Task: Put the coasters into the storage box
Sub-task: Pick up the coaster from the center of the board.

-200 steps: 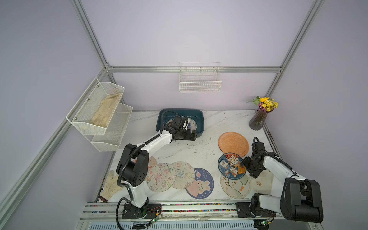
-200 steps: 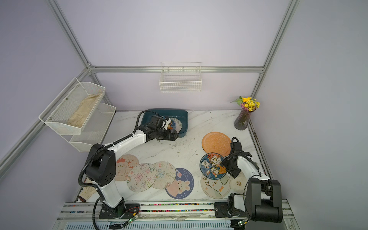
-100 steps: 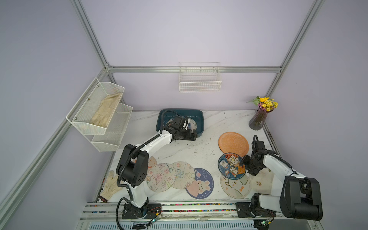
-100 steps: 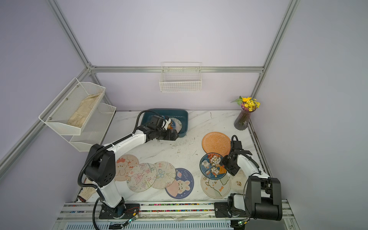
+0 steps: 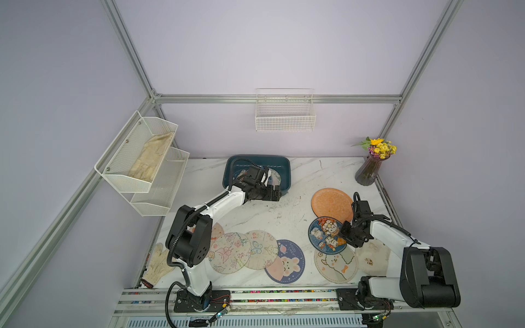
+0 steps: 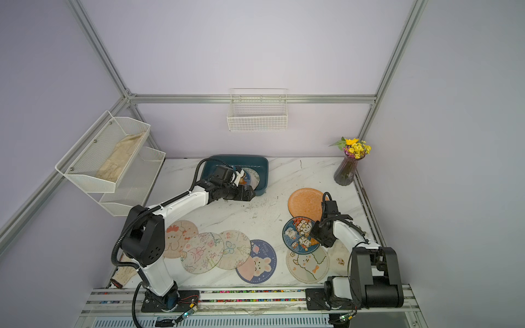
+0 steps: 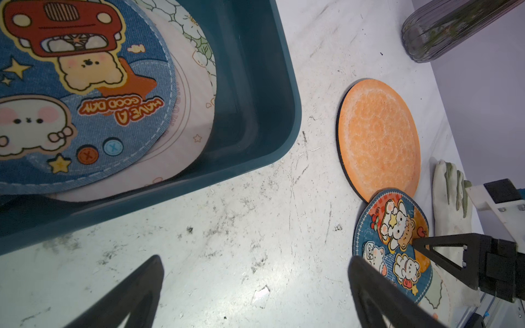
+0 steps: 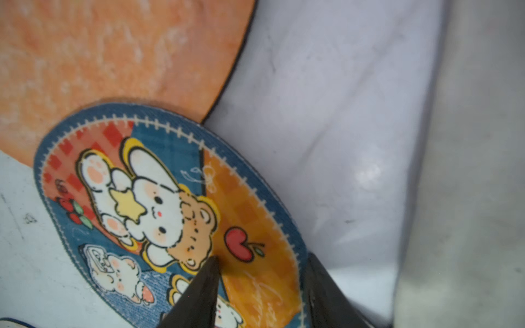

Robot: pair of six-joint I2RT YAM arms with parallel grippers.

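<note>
The dark teal storage box (image 5: 284,164) (image 6: 262,164) (image 7: 255,99) stands at the back of the table, with a blue car coaster (image 7: 71,99) on top of paler ones inside it. My left gripper (image 5: 274,193) (image 6: 250,196) (image 7: 255,264) hangs open over bare table at the box's front corner. A blue bear coaster (image 5: 325,234) (image 6: 298,234) (image 8: 170,198) overlaps the plain orange coaster (image 5: 331,204) (image 8: 113,51). My right gripper (image 5: 345,234) (image 8: 262,258) straddles the bear coaster's rim, one finger on its face, jaws still apart.
Several more coasters (image 5: 228,252) lie in an overlapping row along the front, and a cream llama one (image 5: 336,264) lies by the right arm. There are a vase of flowers (image 5: 369,170) at the back right, work gloves (image 5: 156,265) (image 7: 449,198), and white wire baskets (image 5: 285,113) on the walls.
The right gripper's jaws have drawn closer together around the bear coaster's rim. The left arm has stayed by the box, open.
</note>
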